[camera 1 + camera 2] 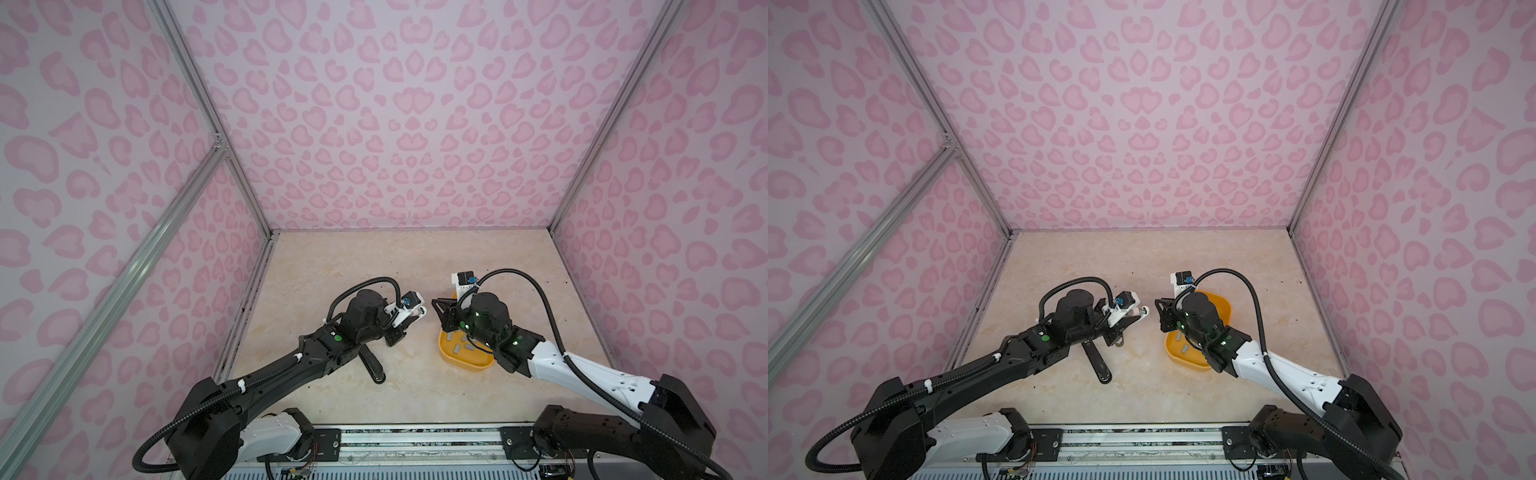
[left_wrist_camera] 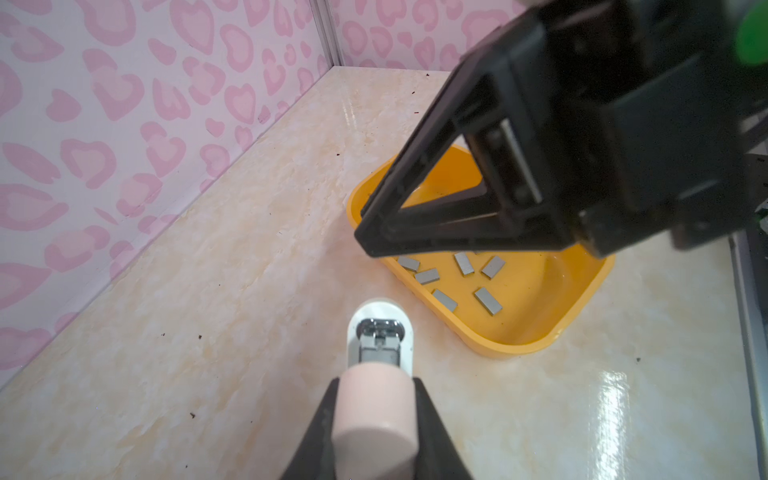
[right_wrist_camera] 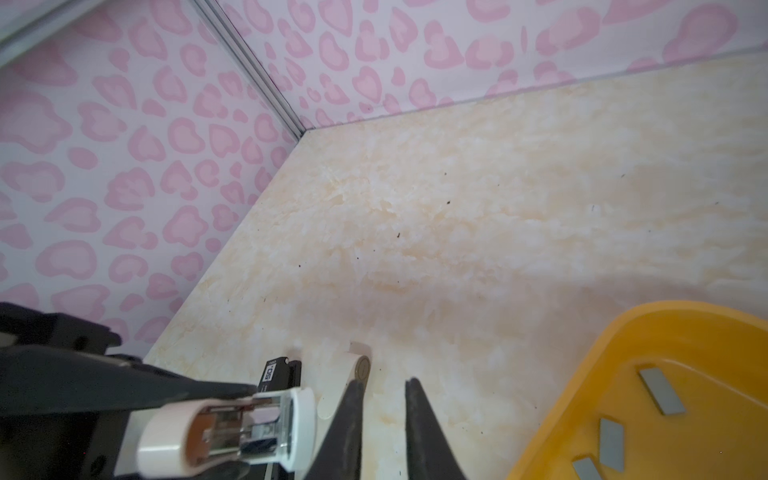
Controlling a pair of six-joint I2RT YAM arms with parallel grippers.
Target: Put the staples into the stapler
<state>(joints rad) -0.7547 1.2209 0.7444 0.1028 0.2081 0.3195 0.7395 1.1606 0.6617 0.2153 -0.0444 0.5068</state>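
Observation:
My left gripper (image 2: 376,386) is shut on a small pink stapler (image 2: 380,332) with a white front end, held above the table; its metal channel shows at that end. Both top views show this stapler (image 1: 417,311) (image 1: 1136,312) pointing toward the right arm. Several staples (image 2: 488,300) (image 3: 660,390), flat grey strips, lie loose in a yellow tray (image 2: 519,345) (image 1: 469,365). My right gripper (image 3: 384,384) (image 1: 436,304) hovers beside the tray, facing the stapler's front end (image 3: 301,428). Its jaws stand a narrow gap apart, and only the table shows between them.
A black stapler (image 1: 372,368) (image 1: 1098,365) lies on the marble table under the left arm. In the right wrist view a black stapler (image 3: 276,374) and a cream one (image 3: 345,382) lie below the held stapler. Pink patterned walls (image 1: 415,124) enclose three sides.

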